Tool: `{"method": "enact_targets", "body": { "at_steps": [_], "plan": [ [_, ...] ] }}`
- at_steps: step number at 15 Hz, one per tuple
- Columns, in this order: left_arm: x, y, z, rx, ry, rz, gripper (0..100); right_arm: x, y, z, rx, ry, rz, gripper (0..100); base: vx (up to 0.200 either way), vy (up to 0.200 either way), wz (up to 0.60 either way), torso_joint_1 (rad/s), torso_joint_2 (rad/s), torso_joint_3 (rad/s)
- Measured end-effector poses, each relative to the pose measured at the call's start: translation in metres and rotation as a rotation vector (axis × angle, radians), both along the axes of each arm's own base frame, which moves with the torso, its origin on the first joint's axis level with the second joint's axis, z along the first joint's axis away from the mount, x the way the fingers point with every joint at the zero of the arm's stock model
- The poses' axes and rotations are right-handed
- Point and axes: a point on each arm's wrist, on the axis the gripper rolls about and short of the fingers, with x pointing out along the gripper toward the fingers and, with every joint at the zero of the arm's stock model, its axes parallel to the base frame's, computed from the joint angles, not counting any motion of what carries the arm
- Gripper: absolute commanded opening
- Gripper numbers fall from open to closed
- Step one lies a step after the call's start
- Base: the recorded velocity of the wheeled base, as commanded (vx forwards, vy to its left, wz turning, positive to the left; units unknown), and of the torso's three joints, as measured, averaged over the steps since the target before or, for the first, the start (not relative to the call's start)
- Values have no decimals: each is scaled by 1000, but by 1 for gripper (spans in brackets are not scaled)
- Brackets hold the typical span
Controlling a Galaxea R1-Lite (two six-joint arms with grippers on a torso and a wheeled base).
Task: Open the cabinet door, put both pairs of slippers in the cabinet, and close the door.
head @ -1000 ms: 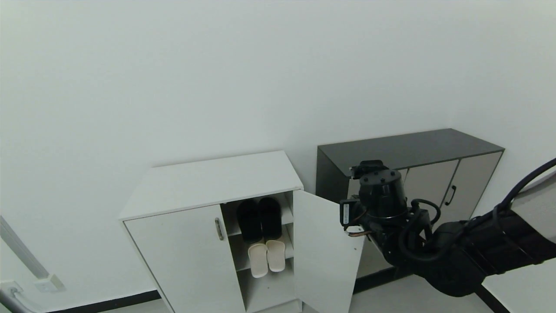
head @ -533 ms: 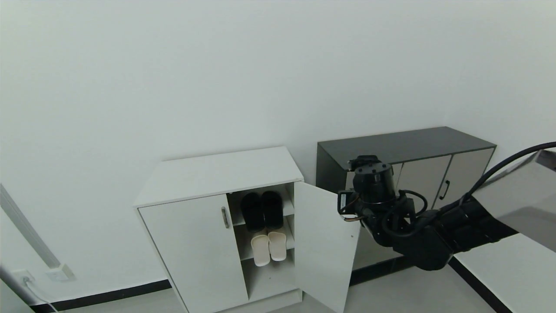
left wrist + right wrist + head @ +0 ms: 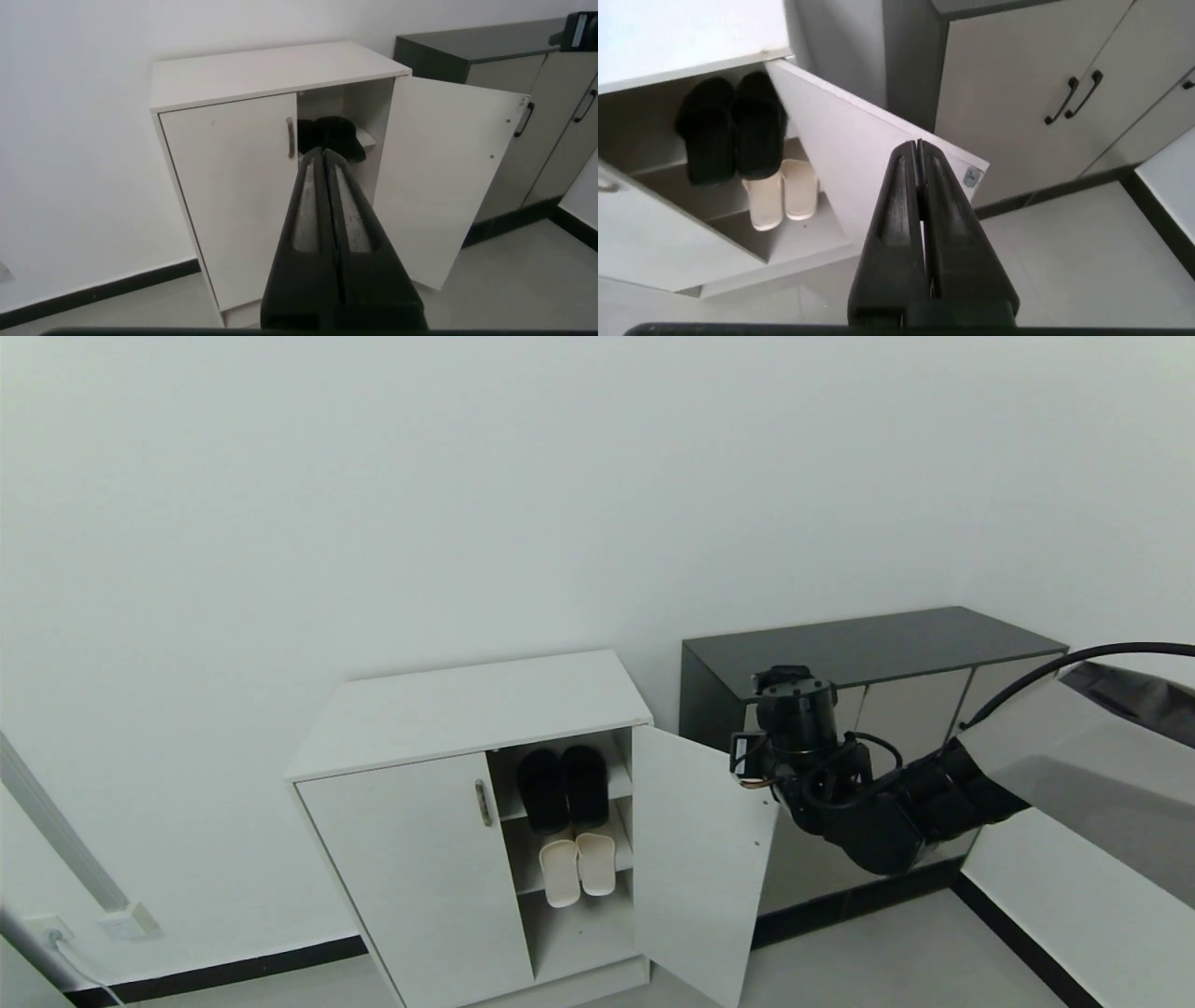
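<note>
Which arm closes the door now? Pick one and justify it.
Right, probably. The right gripper, shut, sits beside the free edge of the open door, placed to push it closed. The left gripper hangs farther back, facing the cabinet front.

One slipper pair above other pair, both inside cabinet, door open rightward.

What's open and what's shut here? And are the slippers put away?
Right cabinet door: open, swung outward.
Left cabinet door: shut.
Black slippers: inside the cabinet, on the upper shelf.
White slippers: inside, on the shelf just below.
Left gripper: jaws shut, holding nothing.
Right gripper: jaws shut, holding nothing, by the open door's outer side.
Dark cabinet doors: shut.
</note>
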Motion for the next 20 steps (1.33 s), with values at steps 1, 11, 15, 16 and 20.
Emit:
{"method": "enact_targets", "body": {
  "at_steps": [1, 11, 15, 16, 20],
  "plan": [
    [0, 0, 0, 0, 0, 0, 0, 5, -1, -3, -2, 1, -7, 0, 0, 0, 0, 0, 0, 0],
    [0, 0, 0, -2, 0, 1, 0, 35, -17, -32, -13, 45, -40, 0, 0, 0, 0, 0, 0, 0],
    [0, 0, 0, -2, 0, 1, 0, 47, -24, -48, -14, 69, -50, 0, 0, 0, 0, 0, 0, 0],
    [0, 0, 0, -2, 0, 1, 0, 49, -25, -52, -15, 75, -53, 0, 0, 0, 0, 0, 0, 0],
    [0, 0, 0, -2, 0, 1, 0, 54, -29, -61, -16, 88, -57, 0, 0, 0, 0, 0, 0, 0]
  ]
}}
